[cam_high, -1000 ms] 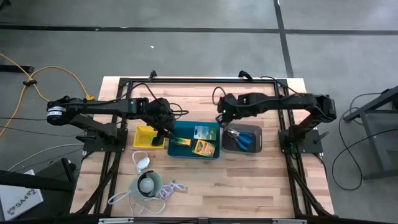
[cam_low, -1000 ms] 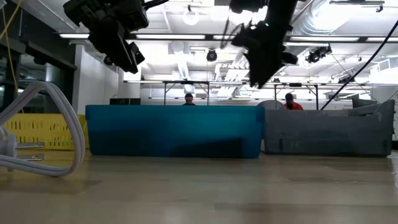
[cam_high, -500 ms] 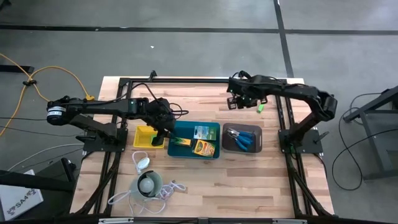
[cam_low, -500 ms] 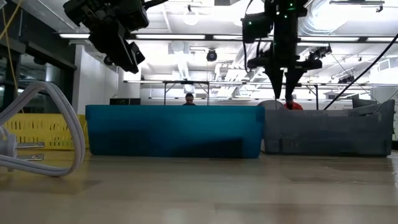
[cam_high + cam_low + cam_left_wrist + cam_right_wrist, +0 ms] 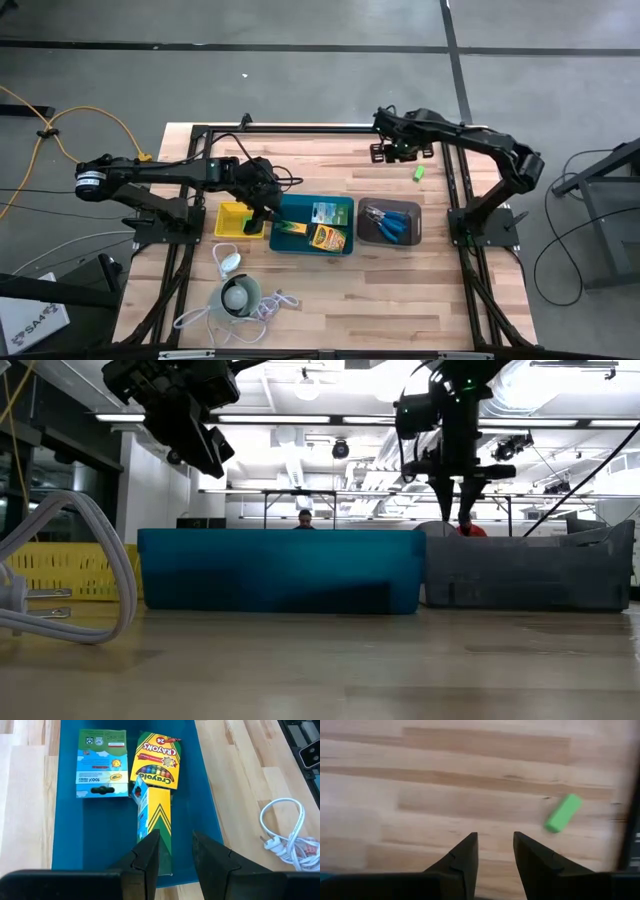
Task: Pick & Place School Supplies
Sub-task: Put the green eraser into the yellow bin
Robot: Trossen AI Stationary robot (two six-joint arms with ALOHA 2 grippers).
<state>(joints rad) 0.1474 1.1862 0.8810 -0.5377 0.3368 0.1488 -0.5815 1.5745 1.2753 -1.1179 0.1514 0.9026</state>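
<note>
Lime-green and small, the block (image 5: 563,813) lies loose on the bare wood of the worktop (image 5: 330,300), beyond the dark grey tray (image 5: 390,224) and apart from it. The right end effector (image 5: 398,152) hangs above the boards near that block; its fingers stand slightly apart with nothing between them. Judging from this, the step in hand is fetching the block. To do it well, the arm should shift sideways until the block sits between the fingers, turn the wrist so they close across its narrow sides, and descend until the tips almost touch the wood; so small a piece could skid away if nudged off-centre.

The left end effector (image 5: 172,855) waits over the teal tray (image 5: 100,830) beside the grey one, fingers a little apart and empty, above a yellow-and-green crayon box (image 5: 156,825); a second crayon box (image 5: 156,761) and a green-and-white flat pack (image 5: 101,764) lie in the same tray. Blue-handled scissors (image 5: 392,222) rest in the grey tray.

A yellow tray (image 5: 236,218) sits farther along the row from the grey tray, a white round gadget (image 5: 238,296) and cord nearer the worktop's front edge. Past the trays the room shows ceiling lights, ducts and two people far off.
</note>
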